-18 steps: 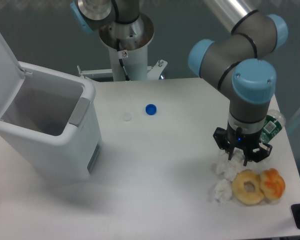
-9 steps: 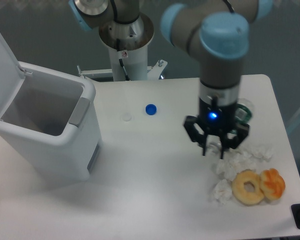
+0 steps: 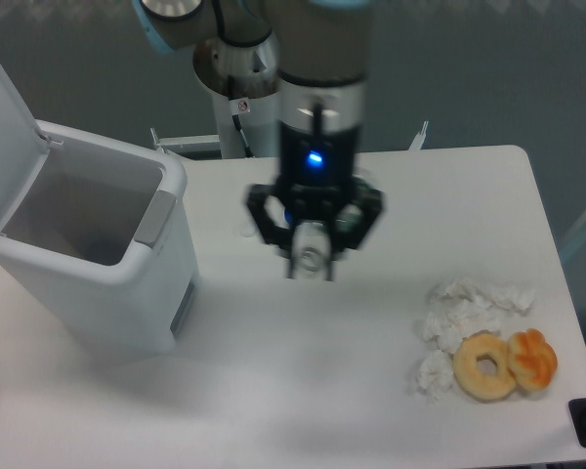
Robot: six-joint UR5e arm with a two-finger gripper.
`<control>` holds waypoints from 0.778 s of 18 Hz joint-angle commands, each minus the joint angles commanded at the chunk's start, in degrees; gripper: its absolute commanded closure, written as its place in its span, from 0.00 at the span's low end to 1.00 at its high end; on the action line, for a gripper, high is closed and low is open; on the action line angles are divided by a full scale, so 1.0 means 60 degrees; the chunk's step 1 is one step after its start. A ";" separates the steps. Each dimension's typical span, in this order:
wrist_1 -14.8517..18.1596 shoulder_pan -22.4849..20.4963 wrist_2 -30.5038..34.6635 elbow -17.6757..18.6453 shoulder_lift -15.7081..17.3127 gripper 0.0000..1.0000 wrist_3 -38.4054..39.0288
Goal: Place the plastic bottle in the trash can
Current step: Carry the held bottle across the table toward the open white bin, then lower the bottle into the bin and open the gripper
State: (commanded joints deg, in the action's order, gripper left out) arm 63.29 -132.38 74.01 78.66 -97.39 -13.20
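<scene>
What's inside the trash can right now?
The trash can stands open, lid up. Its visible grey inner walls look bare; the bottom is hidden behind the front rim. The plastic bottle is in the claw.

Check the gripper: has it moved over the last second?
Yes. The gripper has travelled left across the table, away from the doughnut and tissue wads, toward the open trash can, carrying the plastic bottle between its fingers.

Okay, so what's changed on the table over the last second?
The end effector left the right edge, where it was down over the plastic bottle, and carried the bottle up and left, towards the open trash can. It now hides the blue cap. The tissue wads, doughnuts and trash can stayed put.
</scene>
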 joint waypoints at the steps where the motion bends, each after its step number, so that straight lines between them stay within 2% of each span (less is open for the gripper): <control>1: -0.0074 0.0206 -0.0015 0.0001 0.0089 0.94 0.0336; 4: -0.0119 0.0792 0.0000 -0.0043 0.0280 0.94 0.1172; 9: -0.0134 0.1583 0.0014 -0.0043 0.0251 0.94 0.2140; 14: -0.0894 0.2126 0.0014 0.0001 -0.0129 0.89 0.2769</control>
State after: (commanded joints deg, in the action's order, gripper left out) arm 57.93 -119.62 74.09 78.66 -98.17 3.42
